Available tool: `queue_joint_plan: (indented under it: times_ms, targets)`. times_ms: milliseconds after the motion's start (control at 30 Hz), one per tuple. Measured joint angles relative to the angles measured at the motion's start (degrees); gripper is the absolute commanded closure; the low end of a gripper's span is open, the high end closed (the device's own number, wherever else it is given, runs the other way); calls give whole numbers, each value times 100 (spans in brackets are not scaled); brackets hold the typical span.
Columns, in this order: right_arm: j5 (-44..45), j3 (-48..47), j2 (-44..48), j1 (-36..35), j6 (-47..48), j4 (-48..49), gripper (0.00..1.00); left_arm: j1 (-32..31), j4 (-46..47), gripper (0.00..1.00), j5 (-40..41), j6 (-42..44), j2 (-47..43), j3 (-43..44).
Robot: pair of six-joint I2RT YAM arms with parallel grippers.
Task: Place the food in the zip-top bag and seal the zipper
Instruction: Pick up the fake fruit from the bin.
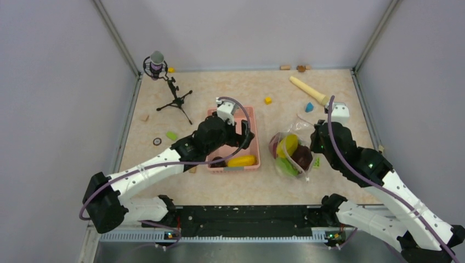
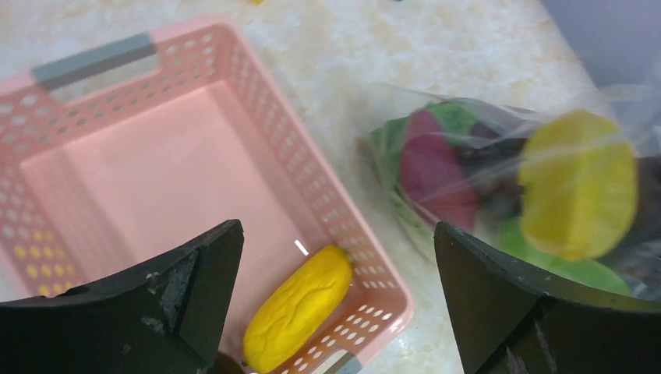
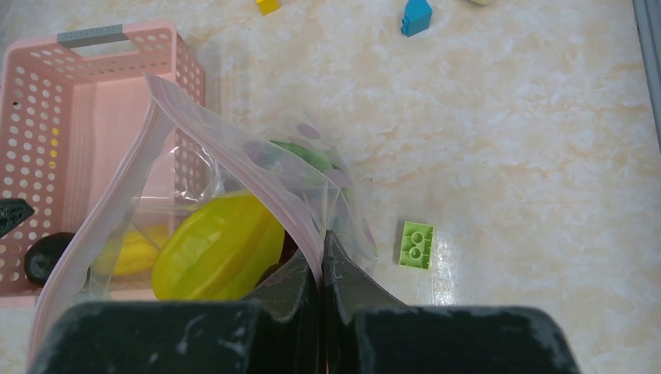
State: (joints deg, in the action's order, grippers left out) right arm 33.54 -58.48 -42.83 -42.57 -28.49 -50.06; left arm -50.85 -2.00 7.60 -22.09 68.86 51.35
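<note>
The clear zip-top bag [image 1: 290,154] lies right of the basket, mouth raised. Inside it show a yellow fruit [image 3: 218,249], a magenta sweet potato [image 2: 436,175], green pieces [image 2: 565,266] and dark pieces. My right gripper [image 3: 322,238] is shut on the bag's pinkish zipper [image 3: 234,160] edge and holds that edge up. My left gripper [image 2: 337,230] hangs open over the pink basket's right side, nothing between its fingers. Below it in the basket lie a yellow ridged food piece [image 2: 300,308] and a dark piece [image 3: 47,255].
The pink basket [image 1: 257,148] stands mid-table, close to the bag. A beige rolling pin [image 1: 308,89] lies at the back right, a microphone on a tripod [image 1: 170,90] at the back left. Small blocks are scattered, among them a green brick [image 3: 416,245] near the bag.
</note>
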Motion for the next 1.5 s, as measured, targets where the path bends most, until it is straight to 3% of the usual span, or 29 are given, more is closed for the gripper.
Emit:
queue_joint_plan:
  times_ms: [367, 633, 800, 1367, 1500]
  targets:
    - [-26, 0, -11, 0, 2, 0, 98, 702, -782, 3, -286, -1349, 522, -264]
    - [-103, 0, -11, 0, 9, 48, 98, 715, -1532, 3, -807, -1523, 1095, -98]
    - [-232, 0, -11, 0, 46, 90, 96, 717, -1963, 3, -881, -1235, 1228, -101]
    - [-776, 76, 9, 0, 197, 262, 96, 673, -1991, 3, -1102, 518, 1849, 52]
    - [-798, 76, 7, 0, 197, 264, 96, 654, -1814, 8, -1189, 739, 2004, 114]
